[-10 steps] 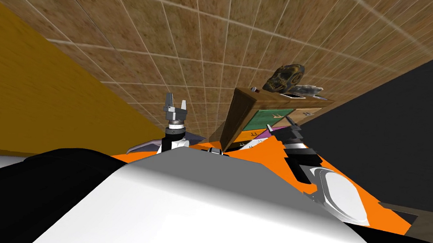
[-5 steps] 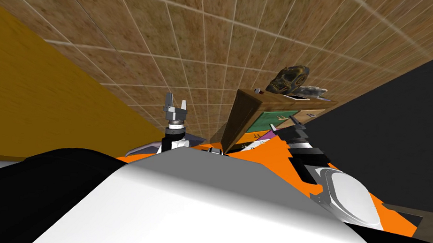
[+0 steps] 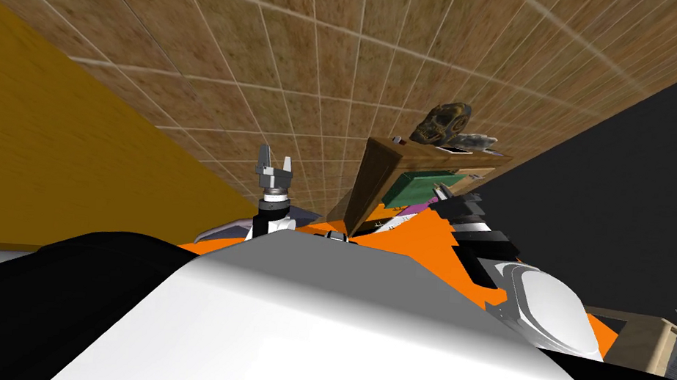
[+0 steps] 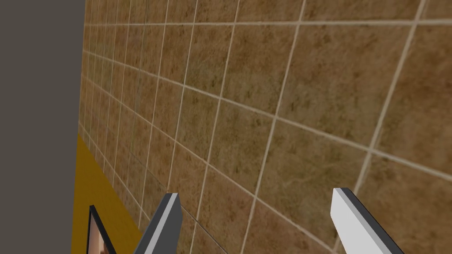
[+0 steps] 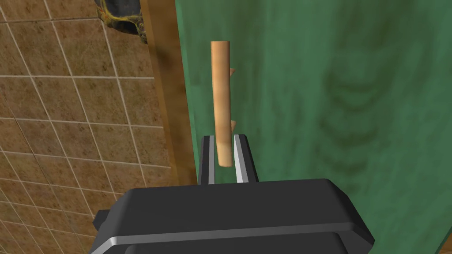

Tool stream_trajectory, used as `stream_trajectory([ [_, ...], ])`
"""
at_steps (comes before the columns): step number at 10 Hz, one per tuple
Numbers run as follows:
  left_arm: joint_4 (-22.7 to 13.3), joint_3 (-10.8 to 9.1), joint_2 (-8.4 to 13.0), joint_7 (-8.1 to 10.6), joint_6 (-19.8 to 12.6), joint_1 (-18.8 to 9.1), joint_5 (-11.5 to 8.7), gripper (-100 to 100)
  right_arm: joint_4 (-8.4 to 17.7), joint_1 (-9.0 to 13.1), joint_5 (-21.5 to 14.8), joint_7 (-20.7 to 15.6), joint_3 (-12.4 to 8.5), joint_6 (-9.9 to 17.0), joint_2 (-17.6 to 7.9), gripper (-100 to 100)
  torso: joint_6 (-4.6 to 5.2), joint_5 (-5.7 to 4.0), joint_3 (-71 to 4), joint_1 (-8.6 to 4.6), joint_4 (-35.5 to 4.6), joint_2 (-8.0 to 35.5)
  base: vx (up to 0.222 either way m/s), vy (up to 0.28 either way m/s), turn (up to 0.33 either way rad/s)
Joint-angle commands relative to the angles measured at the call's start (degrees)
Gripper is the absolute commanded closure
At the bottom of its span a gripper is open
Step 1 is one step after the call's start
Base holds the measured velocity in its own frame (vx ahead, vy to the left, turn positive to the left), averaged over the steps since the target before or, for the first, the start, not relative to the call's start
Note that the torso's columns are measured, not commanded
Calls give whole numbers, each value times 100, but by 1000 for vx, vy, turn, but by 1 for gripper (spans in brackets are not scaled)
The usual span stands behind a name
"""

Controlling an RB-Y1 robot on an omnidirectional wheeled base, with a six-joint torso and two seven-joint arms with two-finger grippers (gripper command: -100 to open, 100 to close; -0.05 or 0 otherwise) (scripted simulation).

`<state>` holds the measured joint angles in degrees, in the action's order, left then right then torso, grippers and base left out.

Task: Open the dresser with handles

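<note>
R fingers are closed on the near end of the tan handle, one blade on each side, touching it. So the right gripper has its hold, though only on the bar's tip, not mid-bar.

The handle is a round bar standing off the green drawer front on two short posts. Its long axis runs straight away from the gripper, parallel w/ the wood frame edge just beside it. It sits close to that edge of the front, far from the opposite edge.

The dresser is ahead and to my right on the brown tiled surface, next to a black area. A dark skull-like item sits on its top, near the back.

L gripper is idle w/ fingers wide apart, holding nothing, raised ahead of the chest and well apart from the dresser.

Progress, as I judge it: reach and grasp done, the pull is left. Can't tell if the green front is out of the frame at all yet, so count the opening as not done. An end grip may slip, so pull square to the front.
</note>
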<state>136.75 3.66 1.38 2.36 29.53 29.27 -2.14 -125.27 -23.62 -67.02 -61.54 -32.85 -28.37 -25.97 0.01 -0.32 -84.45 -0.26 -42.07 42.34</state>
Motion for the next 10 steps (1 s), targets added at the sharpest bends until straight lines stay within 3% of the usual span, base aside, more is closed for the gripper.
stream_trajectory([
  [1, 0, 0, 0, 0, 0, 0, 0, 0, -9, -19, 19, 19, -16, -24, -17, 100, -4, 4, -3, 6, 0, -6, -93, -31, -11],
  [5, 0, 0, 0, 0, 0, 0, 0, 0, -49, -147, 75, 103, -6, -160, -83, 100, -1, 8, -4, 3, -5, -4, -166, -76, -50],
  [6, 0, 0, 0, 0, 0, 0, 0, 0, -120, -137, 135, 312, -183, -108, -290, -100, -1, 3, -4, -5, -2, -7, -70, -24, -83],
  [8, 1, 0, -1, 0, 1, 3, 0, 0, -174, -176, 201, 531, -338, -107, -493, -100, -11, 44, -56, 60, -3, -76, 63, 60, -82],
  [10, 1, 1, -1, 0, 1, 3, 0, 0, -228, -216, 266, 749, -493, -106, -697, -100, -9, 42, -32, 43, -15, -34, 70, 45, -44],
])
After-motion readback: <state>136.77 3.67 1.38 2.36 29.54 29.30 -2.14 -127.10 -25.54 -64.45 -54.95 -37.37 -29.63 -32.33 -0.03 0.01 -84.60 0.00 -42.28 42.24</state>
